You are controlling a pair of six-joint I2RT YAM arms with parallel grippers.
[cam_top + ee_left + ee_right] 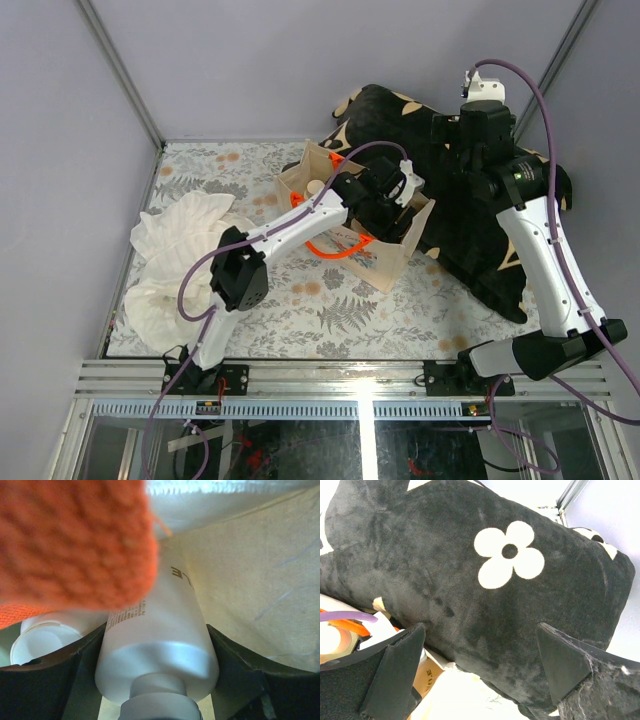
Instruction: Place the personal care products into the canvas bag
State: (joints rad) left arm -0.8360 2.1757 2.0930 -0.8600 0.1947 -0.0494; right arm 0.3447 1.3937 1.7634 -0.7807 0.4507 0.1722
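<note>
Left pincer (pixel 156 652) is down inside the canvas bag (pixel 388 262), pinching a cream bottle (pixel 165 605) by its sides, cap end toward the wrist camera. An orange handle (pixel 75 545) flops blurry across the top of that view, covering part of the bottle. A second bottle (pixel 36 642) lies in the bag just beside the held one, round cap showing. From above, a cream cap (pixel 315 187) shows in the bag's far-left corner.

Right pincer (pixel 480 672) is spread wide with nothing in it, hanging over the black cloth (pixel 470 580) to the bag's right. White plastic bag (pixel 180 260) sits crumpled at the left of the fern-print surface (pixel 300 305).
</note>
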